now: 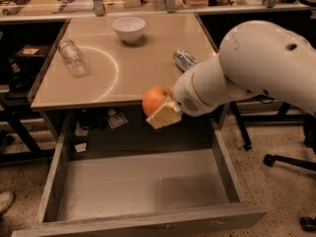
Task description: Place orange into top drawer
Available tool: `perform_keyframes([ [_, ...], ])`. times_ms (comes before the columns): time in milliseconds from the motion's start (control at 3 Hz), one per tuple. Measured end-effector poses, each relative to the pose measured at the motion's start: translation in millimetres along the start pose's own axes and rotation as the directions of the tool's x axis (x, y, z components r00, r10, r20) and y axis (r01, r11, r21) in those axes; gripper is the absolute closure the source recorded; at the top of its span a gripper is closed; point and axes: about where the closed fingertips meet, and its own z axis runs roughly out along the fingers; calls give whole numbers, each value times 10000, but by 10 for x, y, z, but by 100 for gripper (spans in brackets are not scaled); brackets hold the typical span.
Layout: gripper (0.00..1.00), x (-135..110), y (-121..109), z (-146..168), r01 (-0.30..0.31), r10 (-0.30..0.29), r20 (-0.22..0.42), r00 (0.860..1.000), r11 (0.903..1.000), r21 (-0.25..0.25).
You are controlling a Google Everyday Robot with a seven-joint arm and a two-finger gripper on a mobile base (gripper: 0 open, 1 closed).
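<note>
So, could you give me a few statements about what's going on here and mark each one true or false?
1. The gripper is holding the orange by the front edge of the table. True.
2. The orange lies inside the top drawer. False: it is up in the gripper, not in the drawer.
3. The white bowl stands upright near the back of the table. True.
4. The clear bottle stands upright. False: it lies on its side on the left part of the table.
5. The top drawer is pushed shut. False: it is pulled out wide, its grey bottom showing.
</note>
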Motion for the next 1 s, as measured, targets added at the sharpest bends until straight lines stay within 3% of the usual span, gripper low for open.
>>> perform_keyframes([
  [667, 100, 96, 116, 53, -138, 137, -127, 9998, 9999, -86],
  [1000, 100, 386, 424, 422, -940, 926, -210, 9955, 9924, -793],
])
